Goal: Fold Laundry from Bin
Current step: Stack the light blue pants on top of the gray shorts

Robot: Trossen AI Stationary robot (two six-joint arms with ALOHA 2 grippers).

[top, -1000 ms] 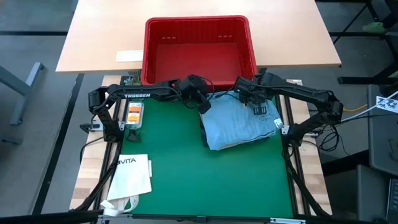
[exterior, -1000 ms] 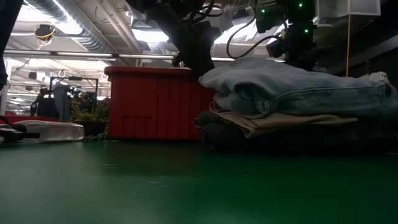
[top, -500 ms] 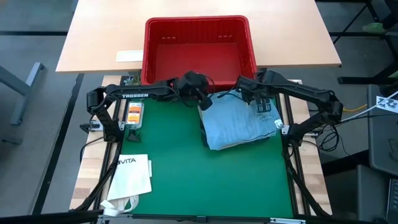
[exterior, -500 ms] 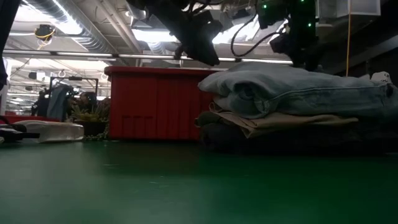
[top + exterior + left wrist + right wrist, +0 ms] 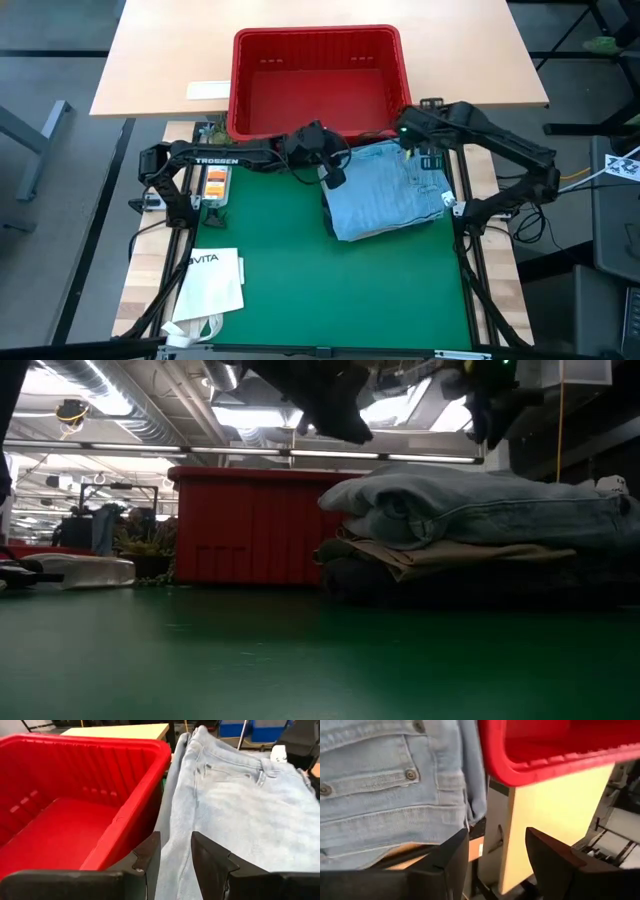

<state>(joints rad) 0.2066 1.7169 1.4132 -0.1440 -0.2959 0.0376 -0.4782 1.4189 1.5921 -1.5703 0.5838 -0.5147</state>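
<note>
From overhead I read "VITA" on the white paper bag [image 5: 212, 279] and "TROSSEN" on the left arm; the light blue jeans [image 5: 385, 190] top a folded stack on the green mat [image 5: 280, 270], just in front of the red bin [image 5: 318, 80]. Low view — jeans [image 5: 480, 505] over a tan garment [image 5: 440, 557] and a dark one beneath. Left wrist: left gripper [image 5: 172, 857] above the jeans' edge, fingers narrowly apart, holding nothing. Right wrist: right gripper [image 5: 497, 852] — fingers wide, empty, by the bin's corner.
</note>
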